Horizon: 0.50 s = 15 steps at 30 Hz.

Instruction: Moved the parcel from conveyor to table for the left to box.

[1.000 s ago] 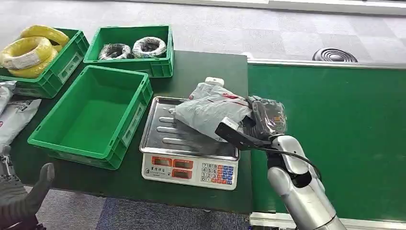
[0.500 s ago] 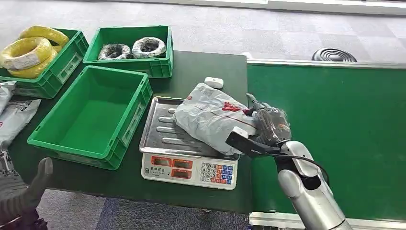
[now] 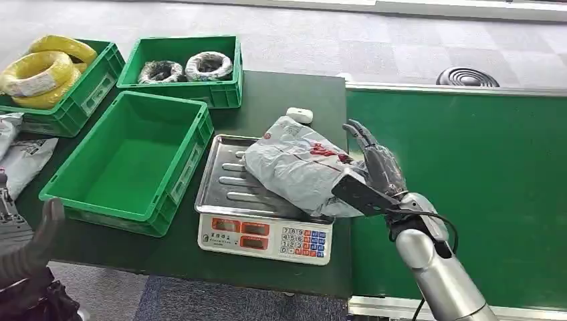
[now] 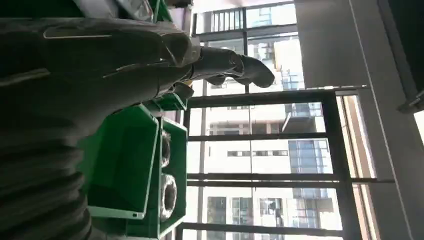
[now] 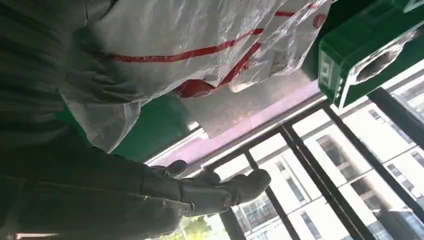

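Observation:
The grey parcel (image 3: 294, 164) with red markings lies across the right side of the scale's steel tray (image 3: 224, 184), its right end hanging over the tray edge toward the conveyor. My right hand (image 3: 374, 170) stands open against that end, fingers spread upward and the thumb low beside the wrapping, holding nothing. The right wrist view has the parcel (image 5: 200, 45) close above the hand (image 5: 150, 200), whose fingers (image 5: 240, 187) are stretched out and empty. My left hand (image 3: 30, 257) hangs low at the table's near left corner, fingers (image 4: 240, 70) extended and empty.
An empty green bin (image 3: 127, 157) stands just left of the scale. Behind it are a bin of wrapped coils (image 3: 184, 67) and one of yellow coils (image 3: 53, 73). Grey bags (image 3: 20, 160) lie far left. A white device (image 3: 299, 115) sits behind the parcel. The green conveyor belt (image 3: 481, 180) runs on the right.
My right hand has let go of the parcel: its fingers went from wrapped around the right end to spread apart. The parcel settled onto the scale tray. My left hand shifted slightly.

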Each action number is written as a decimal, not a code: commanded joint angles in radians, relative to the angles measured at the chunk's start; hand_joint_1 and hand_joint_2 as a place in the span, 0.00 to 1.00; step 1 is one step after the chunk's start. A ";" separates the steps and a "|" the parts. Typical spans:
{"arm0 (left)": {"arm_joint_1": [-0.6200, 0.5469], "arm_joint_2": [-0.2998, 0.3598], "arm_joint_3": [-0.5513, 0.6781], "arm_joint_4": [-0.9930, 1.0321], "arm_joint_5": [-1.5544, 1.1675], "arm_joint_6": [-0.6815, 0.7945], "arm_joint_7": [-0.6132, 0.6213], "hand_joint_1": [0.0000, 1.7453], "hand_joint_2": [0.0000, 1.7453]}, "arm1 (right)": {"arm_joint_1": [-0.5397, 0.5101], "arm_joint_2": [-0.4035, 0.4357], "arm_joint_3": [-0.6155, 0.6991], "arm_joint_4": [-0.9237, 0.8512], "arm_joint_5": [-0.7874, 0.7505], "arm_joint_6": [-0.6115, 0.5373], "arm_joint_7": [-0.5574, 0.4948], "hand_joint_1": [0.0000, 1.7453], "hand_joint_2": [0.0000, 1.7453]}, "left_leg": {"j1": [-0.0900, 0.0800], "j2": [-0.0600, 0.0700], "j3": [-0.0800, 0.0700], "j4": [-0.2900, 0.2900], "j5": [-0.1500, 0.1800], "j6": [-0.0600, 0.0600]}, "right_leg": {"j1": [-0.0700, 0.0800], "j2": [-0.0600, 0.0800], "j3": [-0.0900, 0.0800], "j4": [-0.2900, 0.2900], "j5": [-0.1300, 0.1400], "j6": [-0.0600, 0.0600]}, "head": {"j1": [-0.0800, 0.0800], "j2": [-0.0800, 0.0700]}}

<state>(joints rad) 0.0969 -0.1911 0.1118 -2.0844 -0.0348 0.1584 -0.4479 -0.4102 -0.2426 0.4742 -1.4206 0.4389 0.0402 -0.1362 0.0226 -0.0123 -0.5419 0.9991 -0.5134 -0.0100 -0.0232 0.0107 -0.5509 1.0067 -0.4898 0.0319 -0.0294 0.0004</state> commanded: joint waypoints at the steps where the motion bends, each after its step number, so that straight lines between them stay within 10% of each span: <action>1: -0.255 0.149 -0.134 0.152 -0.141 -0.057 0.065 0.00 1.00 | 0.056 -0.089 -0.062 0.001 -0.256 0.207 -0.153 0.00 1.00 | -0.001 -0.006 -0.001 -0.002 0.003 0.001 | 0.000 -0.007 0.001 -0.001 0.001 -0.002 | 0.000 0.000; 15: -0.432 0.193 -0.331 0.408 -0.541 -0.154 0.250 0.00 1.00 | 0.158 -0.148 -0.223 -0.093 -0.462 0.320 -0.357 0.00 1.00 | -0.002 0.001 0.001 -0.001 0.002 0.001 | -0.002 -0.001 0.001 -0.001 0.002 -0.002 | 0.000 0.000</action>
<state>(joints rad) -0.2378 -0.0530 -0.1206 -1.8669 -0.4937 0.0626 -0.2506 -0.2968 -0.3784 0.3227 -1.4565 0.0206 0.3571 -0.4440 0.0211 -0.0103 -0.5410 0.9999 -0.5129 -0.0098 -0.0249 0.0130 -0.5504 1.0066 -0.4884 0.0318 -0.0290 0.0004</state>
